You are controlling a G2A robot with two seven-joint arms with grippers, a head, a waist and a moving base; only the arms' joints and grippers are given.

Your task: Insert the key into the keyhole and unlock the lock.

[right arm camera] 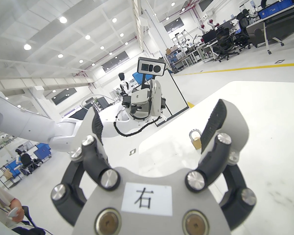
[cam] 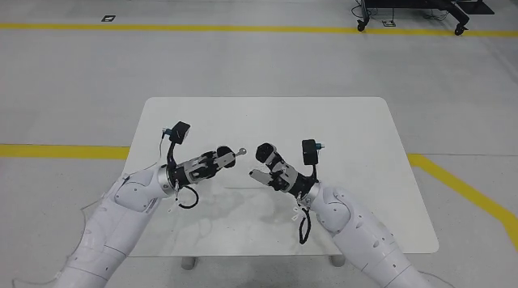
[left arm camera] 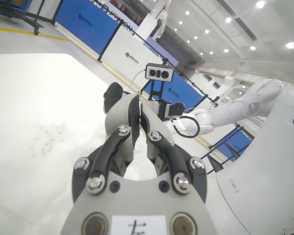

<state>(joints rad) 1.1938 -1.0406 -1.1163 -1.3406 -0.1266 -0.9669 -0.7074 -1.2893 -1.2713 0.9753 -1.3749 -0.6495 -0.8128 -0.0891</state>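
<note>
One padlock (right arm camera: 196, 141) lies on the bench (cam: 356, 126), lower right of centre in the right wrist view, ahead of the open right jaws, shackle up-frame. Closed left jaws apparently pinch the key (left arm camera: 139, 94).

The left arm (cam: 129, 199), at 7 o'clock in the top view, and the right arm (cam: 356, 223), at 5 o'clock, are glossy white rounded shells. Each has a black ribbed cable (cam: 191, 201) looped at the wrist and a black camera (cam: 180, 133) on a bracket. The left gripper (left arm camera: 140, 101) and the right gripper (right arm camera: 156, 108) look alike: pale grey fingers (right arm camera: 235, 128) with black textured pads, black links fastened with silver screws (right arm camera: 196, 177), and a grey base bearing a white label (right arm camera: 147, 200) with one black character.
</note>
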